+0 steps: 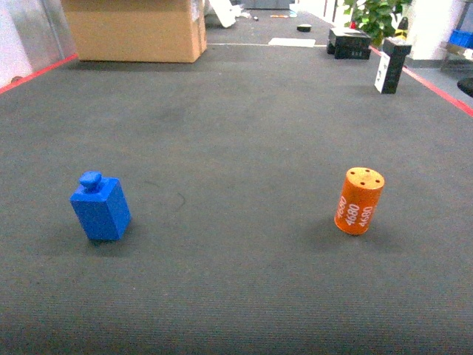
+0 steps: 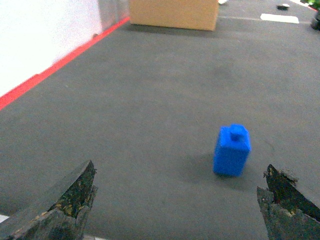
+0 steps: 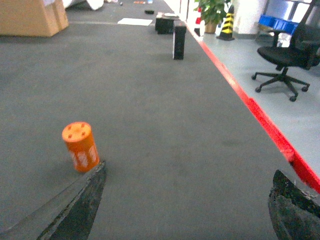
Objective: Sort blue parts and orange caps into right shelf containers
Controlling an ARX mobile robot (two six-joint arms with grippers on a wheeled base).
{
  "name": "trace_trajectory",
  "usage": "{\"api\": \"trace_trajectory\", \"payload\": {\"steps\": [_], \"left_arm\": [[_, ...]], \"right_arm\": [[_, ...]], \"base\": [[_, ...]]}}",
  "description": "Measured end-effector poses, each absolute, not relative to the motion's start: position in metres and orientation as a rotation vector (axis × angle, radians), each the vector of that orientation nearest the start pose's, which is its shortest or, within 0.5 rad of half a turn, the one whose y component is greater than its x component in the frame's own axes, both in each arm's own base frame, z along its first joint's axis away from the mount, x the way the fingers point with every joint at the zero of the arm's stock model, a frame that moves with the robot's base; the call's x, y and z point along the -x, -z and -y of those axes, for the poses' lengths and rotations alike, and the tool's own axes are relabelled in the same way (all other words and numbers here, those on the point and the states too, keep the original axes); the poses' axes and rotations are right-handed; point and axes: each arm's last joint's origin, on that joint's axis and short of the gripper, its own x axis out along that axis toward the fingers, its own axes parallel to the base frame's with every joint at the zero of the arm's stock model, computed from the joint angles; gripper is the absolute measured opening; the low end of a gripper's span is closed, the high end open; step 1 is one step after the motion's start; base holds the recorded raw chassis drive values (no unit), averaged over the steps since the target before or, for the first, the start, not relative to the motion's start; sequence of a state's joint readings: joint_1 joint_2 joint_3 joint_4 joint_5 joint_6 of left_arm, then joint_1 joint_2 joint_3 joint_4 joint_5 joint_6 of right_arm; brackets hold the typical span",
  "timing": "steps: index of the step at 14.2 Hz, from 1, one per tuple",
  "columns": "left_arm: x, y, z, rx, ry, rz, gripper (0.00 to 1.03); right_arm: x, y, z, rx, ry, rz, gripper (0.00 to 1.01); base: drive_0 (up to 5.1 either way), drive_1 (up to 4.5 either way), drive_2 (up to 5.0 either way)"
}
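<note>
A blue part (image 1: 100, 208), a block with a knob on top, stands on the dark carpet at the left. An orange cap (image 1: 359, 200), a cylinder marked 4680, stands at the right. Neither gripper shows in the head view. In the left wrist view my left gripper (image 2: 179, 172) is open and empty. The blue part (image 2: 232, 150) stands ahead of it, near the right finger. My right gripper (image 3: 190, 170) is also open and empty, and the orange cap (image 3: 80, 146) stands just beyond its left fingertip. Bright blue containers (image 3: 276, 23) show small and far at the back right.
A large cardboard box (image 1: 137, 29) stands at the back left. Black boxes (image 1: 349, 42) and an upright black box (image 1: 391, 65) stand at the back right by the red floor line (image 1: 436, 85). Beyond that line are an office chair (image 3: 287, 55) and a plant (image 1: 373, 15).
</note>
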State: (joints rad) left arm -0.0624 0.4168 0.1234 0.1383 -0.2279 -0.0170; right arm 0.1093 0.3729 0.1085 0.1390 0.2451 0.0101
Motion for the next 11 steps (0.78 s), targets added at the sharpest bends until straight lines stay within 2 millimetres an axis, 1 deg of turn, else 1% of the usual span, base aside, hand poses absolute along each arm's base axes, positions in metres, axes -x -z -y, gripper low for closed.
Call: {"api": "trace_trajectory", "payload": {"steps": [1, 2, 3, 4, 5, 6, 7, 8, 9, 10, 11], "left_arm": [[-0.146, -0.197, -0.001, -0.003, -0.17, -0.13, 0.98], [-0.172, -0.213, 0.003, -0.014, -0.107, -0.116, 0.98], [-0.198, -0.222, 0.007, -0.017, -0.057, -0.13, 0.98], [-0.225, -0.218, 0.014, -0.018, -0.011, -0.187, 0.98], [-0.245, -0.209, 0.021, -0.02, 0.024, -0.248, 0.98], [-0.26, -0.2, 0.028, -0.027, 0.046, -0.285, 0.98], [-0.273, -0.19, 0.034, -0.031, 0.064, -0.312, 0.98], [-0.284, -0.181, 0.039, -0.033, 0.076, -0.339, 0.98], [-0.299, -0.165, 0.044, -0.022, 0.082, -0.381, 0.98], [-0.31, -0.142, 0.048, -0.014, 0.091, -0.441, 0.98], [-0.313, -0.139, 0.048, -0.002, 0.095, -0.447, 0.98]], "right_arm": [[-0.142, -0.201, -0.007, 0.008, 0.147, -0.084, 0.98], [-0.166, -0.216, -0.013, 0.007, 0.123, -0.061, 0.98], [-0.192, -0.222, -0.023, 0.005, 0.069, -0.067, 0.98], [-0.221, -0.218, -0.035, 0.005, 0.025, -0.1, 0.98], [-0.243, -0.21, -0.045, 0.005, -0.01, -0.13, 0.98], [-0.261, -0.2, -0.054, 0.003, -0.041, -0.163, 0.98], [-0.276, -0.186, -0.062, 0.013, -0.067, -0.211, 0.98], [-0.286, -0.17, -0.069, 0.018, -0.089, -0.263, 0.98], [-0.296, -0.147, -0.076, 0.022, -0.123, -0.338, 0.98], [-0.305, -0.136, -0.081, 0.011, -0.133, -0.36, 0.98], [-0.306, -0.134, -0.081, 0.006, -0.135, -0.365, 0.98]], "base": [[0.0, 0.0, 0.0], [0.0, 0.0, 0.0], [0.0, 0.0, 0.0], [0.0, 0.0, 0.0], [0.0, 0.0, 0.0], [0.0, 0.0, 0.0], [0.0, 0.0, 0.0], [0.0, 0.0, 0.0], [0.0, 0.0, 0.0], [0.0, 0.0, 0.0], [0.0, 0.0, 0.0]]}}
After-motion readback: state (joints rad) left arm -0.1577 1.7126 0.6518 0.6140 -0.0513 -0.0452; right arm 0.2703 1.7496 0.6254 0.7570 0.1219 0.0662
